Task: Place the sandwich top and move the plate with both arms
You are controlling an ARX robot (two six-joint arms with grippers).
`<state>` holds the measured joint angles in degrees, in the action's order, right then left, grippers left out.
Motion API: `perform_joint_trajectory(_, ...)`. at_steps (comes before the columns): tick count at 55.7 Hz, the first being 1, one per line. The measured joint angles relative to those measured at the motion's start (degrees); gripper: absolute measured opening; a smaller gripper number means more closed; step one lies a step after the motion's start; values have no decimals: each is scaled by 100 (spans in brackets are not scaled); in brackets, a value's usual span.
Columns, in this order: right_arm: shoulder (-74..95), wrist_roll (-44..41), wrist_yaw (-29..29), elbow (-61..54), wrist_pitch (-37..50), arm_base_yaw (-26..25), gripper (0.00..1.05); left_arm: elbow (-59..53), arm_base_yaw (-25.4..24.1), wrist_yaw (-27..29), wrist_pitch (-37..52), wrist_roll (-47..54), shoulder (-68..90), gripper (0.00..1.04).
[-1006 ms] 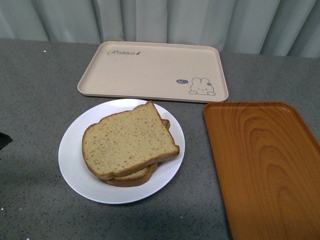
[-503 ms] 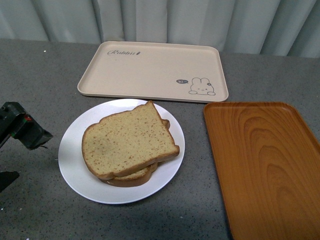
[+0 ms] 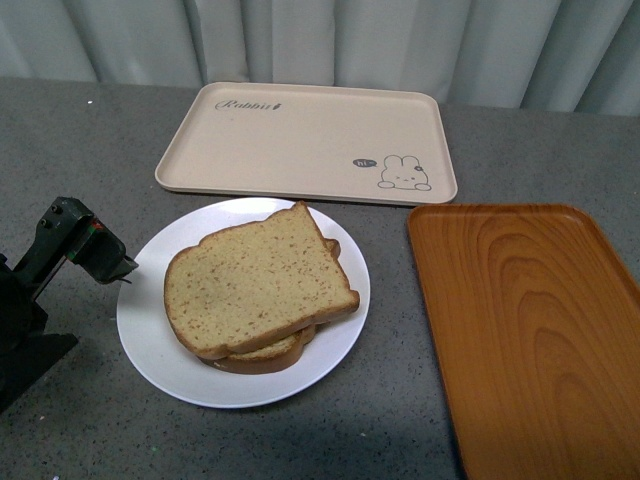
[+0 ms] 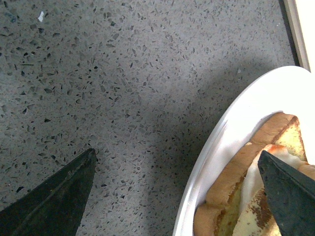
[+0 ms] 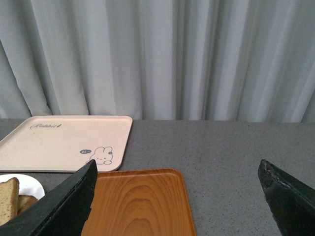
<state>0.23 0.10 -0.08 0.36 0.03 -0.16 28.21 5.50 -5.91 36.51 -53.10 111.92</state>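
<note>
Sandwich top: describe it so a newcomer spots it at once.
On the grey speckled table, find the round white plate in front of the beige rabbit-print tray and left of the orange wood-grain tray. The sandwich top is the tan speckled slice lying uppermost on that plate, covering the slice beneath, whose edge peeks out.

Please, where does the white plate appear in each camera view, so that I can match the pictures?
Front view: the plate lies left of centre on the grey table.
Left wrist view: the plate fills one corner, and only part of its rim shows.
Right wrist view: the plate is a small white piece cut by the picture's edge.
Shared landmark: the beige rabbit tray, just beyond the plate in the front and right wrist views.
</note>
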Motion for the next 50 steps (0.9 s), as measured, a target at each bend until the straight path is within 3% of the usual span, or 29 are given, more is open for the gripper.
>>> perform_joint_trajectory(15, 0, 0, 0, 0, 0, 0, 96, 26, 44, 13, -72, -120, 50, 98)
perform_joint_trajectory(28, 0, 0, 2, 0, 0, 0, 96, 63, 131, 13, -90, -111, 120, 61)
perform_joint_trajectory(32, 0, 0, 2, 0, 0, 0, 96, 118, 208, -31, -103, -118, 162, 70)
perform_joint_trajectory(36, 0, 0, 0, 0, 0, 0, 96, 166, 271, -79, -103, -146, 199, 71)
perform_joint_trajectory(50, 0, 0, 0, 0, 0, 0, 96, 313, 328, -289, -46, -236, 422, 18)
